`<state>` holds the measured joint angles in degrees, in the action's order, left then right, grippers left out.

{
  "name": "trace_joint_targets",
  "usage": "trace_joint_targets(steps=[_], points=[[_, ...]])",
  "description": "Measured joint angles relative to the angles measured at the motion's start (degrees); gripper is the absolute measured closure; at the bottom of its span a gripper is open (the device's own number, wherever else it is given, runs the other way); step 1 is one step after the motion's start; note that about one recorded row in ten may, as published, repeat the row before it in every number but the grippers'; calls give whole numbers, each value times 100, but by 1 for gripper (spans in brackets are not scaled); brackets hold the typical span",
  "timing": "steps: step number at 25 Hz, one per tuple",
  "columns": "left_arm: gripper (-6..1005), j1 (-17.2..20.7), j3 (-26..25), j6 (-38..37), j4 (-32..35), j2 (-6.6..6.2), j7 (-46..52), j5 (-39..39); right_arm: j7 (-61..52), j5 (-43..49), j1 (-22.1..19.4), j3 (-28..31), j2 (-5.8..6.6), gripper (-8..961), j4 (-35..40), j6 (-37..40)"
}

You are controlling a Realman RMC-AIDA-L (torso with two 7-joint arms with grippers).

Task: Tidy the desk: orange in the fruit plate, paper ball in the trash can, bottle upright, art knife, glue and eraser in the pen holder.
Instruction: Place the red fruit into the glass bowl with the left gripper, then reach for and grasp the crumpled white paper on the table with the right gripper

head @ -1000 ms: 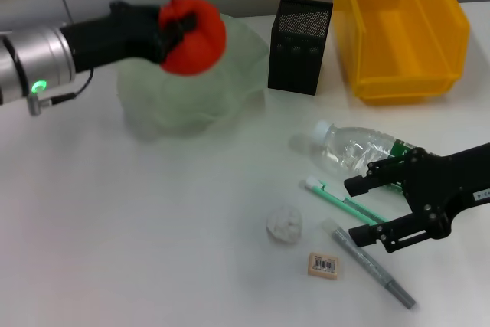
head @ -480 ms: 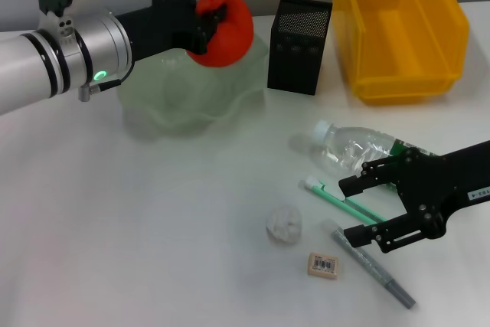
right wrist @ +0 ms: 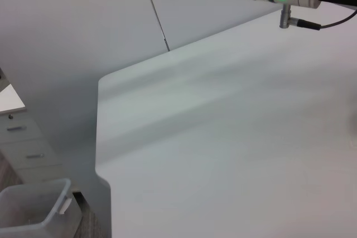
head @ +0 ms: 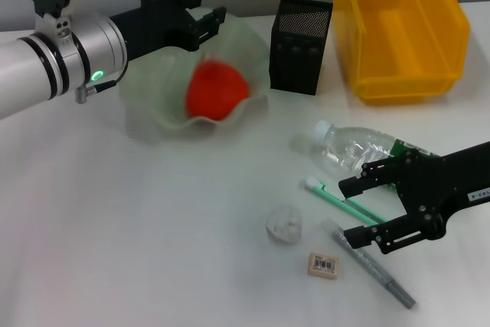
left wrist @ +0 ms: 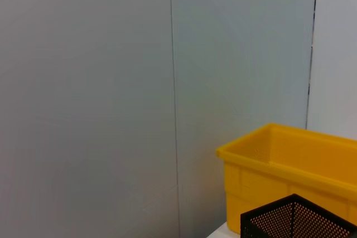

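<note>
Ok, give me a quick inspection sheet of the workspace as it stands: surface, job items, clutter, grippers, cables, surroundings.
Surface: white desk.
Orange: in the fruit plate.
Bottle: lying on its side.
Paper ball: on the desk.
Eraser: on the desk.
Green stick and grey stick: lying loose near the bottle.
Pen holder: black mesh, upright.
Yellow bin: at the back.
Clutter: nothing seen.
Left gripper: open, above the plate.
Right gripper: open, over the sticks.
Cables: short lead at the left wrist.
Surroundings: grey wall; clear bin on the floor.
</note>
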<state>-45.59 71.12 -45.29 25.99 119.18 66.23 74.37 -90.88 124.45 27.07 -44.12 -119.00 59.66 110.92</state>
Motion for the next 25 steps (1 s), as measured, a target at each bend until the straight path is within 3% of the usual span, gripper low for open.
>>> trace_joint_targets(steps=[3, 7, 12, 13, 18, 22, 25], points=[[685, 15, 13, 11, 1, 0, 2, -3, 0, 0, 0, 0, 0, 247, -12, -5], [506, 42, 17, -38, 21, 0, 34, -5, -2, 1, 0, 3, 0, 249, -15, -9], [249, 549, 22, -1300, 624, -79, 484, 74, -101, 1, 8, 47, 2, 252, 32, -5], [229, 841, 22, -1970, 982, -130, 709, 162, -193, 4, 18, 29, 5, 252, 94, 1], [129, 1385, -21, -3043, 1485, -262, 1020, 443, -581, 46, 25, 1, 9, 255, 493, 40], [135, 1777, -30, -4000, 1627, -385, 1070, 886, -1166, 80, 28, -139, 25, 256, 972, 46], [137, 1952, -32, -4459, 1630, -405, 1045, 1293, -1845, 302, 112, -265, 51, 258, 1586, -2]])
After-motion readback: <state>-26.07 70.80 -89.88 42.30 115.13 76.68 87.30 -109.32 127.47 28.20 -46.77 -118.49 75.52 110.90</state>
